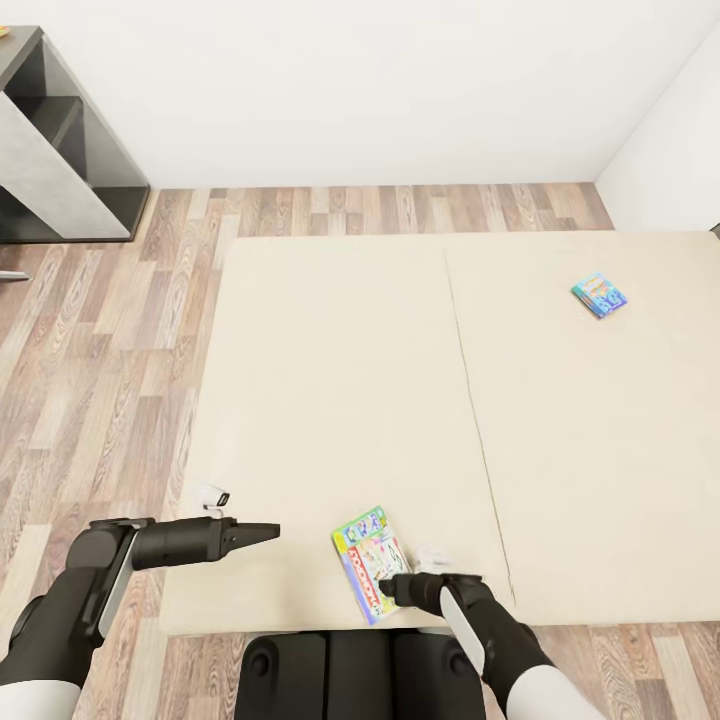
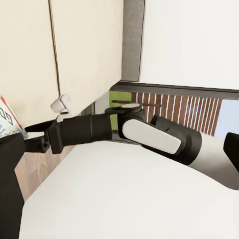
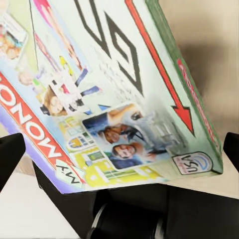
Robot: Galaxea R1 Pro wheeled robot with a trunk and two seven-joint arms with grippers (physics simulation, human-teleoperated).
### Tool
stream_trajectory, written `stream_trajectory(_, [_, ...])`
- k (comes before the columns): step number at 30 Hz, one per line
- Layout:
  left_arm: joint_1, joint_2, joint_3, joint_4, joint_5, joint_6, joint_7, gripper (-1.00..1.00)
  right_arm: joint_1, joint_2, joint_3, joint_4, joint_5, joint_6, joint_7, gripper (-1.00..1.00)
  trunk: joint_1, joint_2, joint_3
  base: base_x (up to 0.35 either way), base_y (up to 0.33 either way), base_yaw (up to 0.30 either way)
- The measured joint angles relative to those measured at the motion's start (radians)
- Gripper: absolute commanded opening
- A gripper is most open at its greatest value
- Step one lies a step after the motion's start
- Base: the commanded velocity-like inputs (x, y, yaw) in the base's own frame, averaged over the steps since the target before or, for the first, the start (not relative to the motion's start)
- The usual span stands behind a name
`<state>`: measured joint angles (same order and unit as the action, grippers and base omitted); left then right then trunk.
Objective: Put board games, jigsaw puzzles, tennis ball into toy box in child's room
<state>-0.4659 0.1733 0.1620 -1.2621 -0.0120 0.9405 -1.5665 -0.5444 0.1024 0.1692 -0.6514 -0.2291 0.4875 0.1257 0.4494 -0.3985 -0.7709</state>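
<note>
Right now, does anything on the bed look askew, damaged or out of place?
Nothing looks damaged. The Monopoly board game lies skewed to the bed edge near its front, with the right gripper at its near corner. The second board game lies flat, also turned at an angle, far out on the right mattress half.

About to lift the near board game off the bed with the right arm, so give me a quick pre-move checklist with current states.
1. Right gripper at the near board game: ok, at its near edge.
2. Fingers straddling the box: ok in the right wrist view, one at each side.
3. Firm grip on the box: cannot tell, no contact is visible.
4. Box fully on the bed: ok, flat near the front edge.
5. Left gripper out of the way: ok, apart from the box.
6. Second board game: ok, at the bed's far right.
</note>
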Motion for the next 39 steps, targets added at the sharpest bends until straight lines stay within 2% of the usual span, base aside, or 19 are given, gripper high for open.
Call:
stream_trajectory(2, [0.000, 0.000, -0.001, 0.000, 0.000, 0.000, 0.000, 1.00, 0.000, 0.008, 0.027, 0.000, 0.000, 0.000, 0.000, 1.00, 0.000, 0.000, 0.000, 0.000, 0.000, 0.000])
stream_trajectory(8, [0.000, 0.000, -0.001, 0.000, 0.000, 0.000, 0.000, 1.00, 0.000, 0.019, 0.046, -0.001, -0.001, 0.000, 0.000, 1.00, 0.000, 0.000, 0.000, 0.000, 0.000, 0.000])
stream_trajectory(39, [0.000, 0.000, 0.001, 0.000, 0.000, 0.000, 0.000, 1.00, 0.000, 0.020, 0.048, -0.002, -0.002, 0.000, 0.000, 1.00, 0.000, 0.000, 0.000, 0.000, 0.000, 0.000])
